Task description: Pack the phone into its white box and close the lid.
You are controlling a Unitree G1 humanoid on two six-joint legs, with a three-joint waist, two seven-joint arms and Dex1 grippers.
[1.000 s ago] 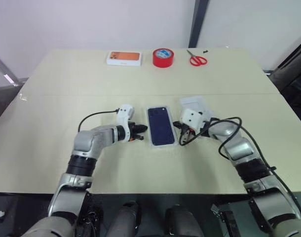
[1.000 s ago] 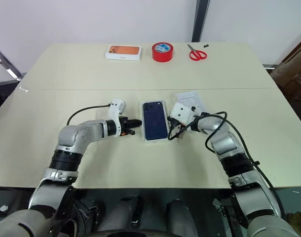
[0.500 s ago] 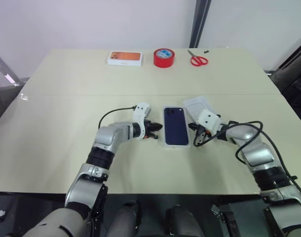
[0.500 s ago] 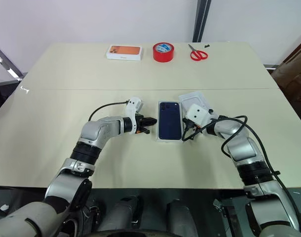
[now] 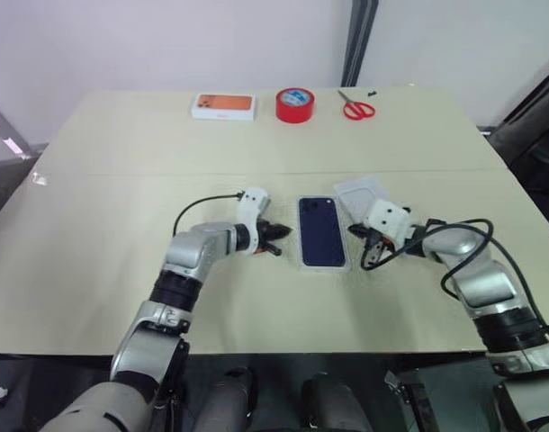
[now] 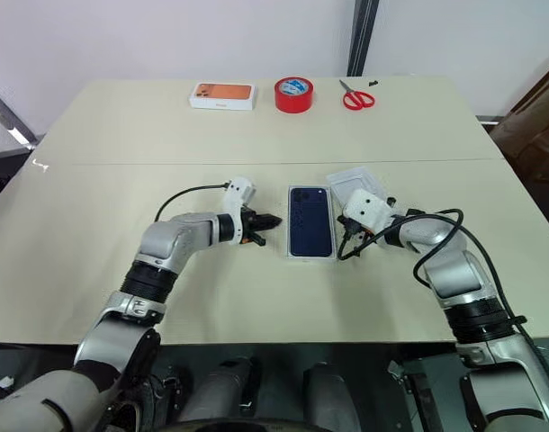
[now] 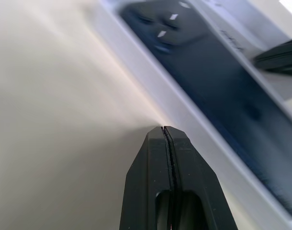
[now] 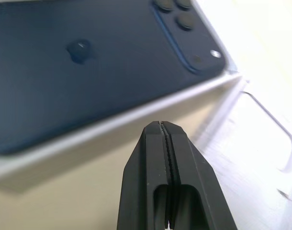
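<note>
phone (image 5: 321,230): glossy dark glass | white box (image 5: 302,264): matt cardboard | table (image 5: 121,162): smooth matt beige

Closed left tool (image 7: 165,130) just beside the white-rimmed lid (image 7: 151,91) with its dark blue phone print.

The 2 head views look forward and down from above the near edge of the surface (image 5: 94,270), taking in its whole top, with the far wall at 12 o'clock. They share almost the same scene, the right eye's picture slightly offset. Each wrist view sits low and very close, looking along its own shut jaws at the box with the dark blue phone print (image 8: 64,120), from opposite long sides; this box also lies mid-surface in both head views.
</note>
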